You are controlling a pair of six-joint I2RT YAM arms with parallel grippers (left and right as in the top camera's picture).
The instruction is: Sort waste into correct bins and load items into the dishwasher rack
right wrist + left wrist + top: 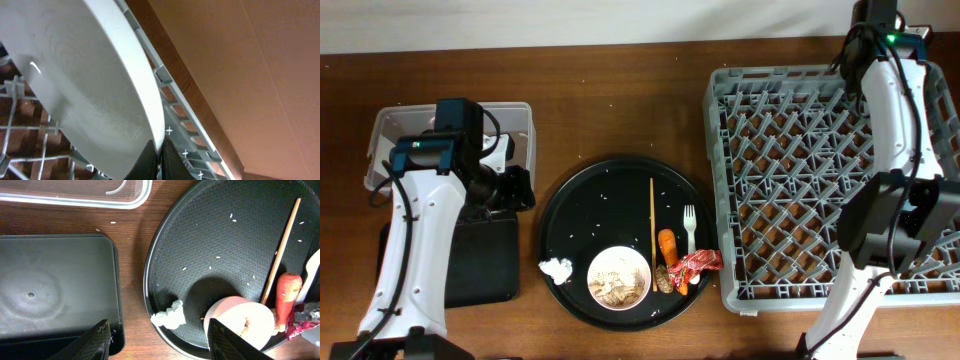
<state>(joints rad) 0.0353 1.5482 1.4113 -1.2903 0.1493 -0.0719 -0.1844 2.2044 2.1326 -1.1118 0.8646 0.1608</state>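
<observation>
Your right gripper [159, 152] pinches the plate [85, 80] inside the dishwasher rack [780, 150]; left gripper [157, 337] hangs open, empty (bowl [618, 277], fork [689, 228], chopstick [652, 215], wrapper [697, 264], tissue [556, 268] all unsorted).

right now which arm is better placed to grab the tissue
Left: the left gripper is open, empty and near the tissue; the right gripper is shut on the plate over the rack.
</observation>
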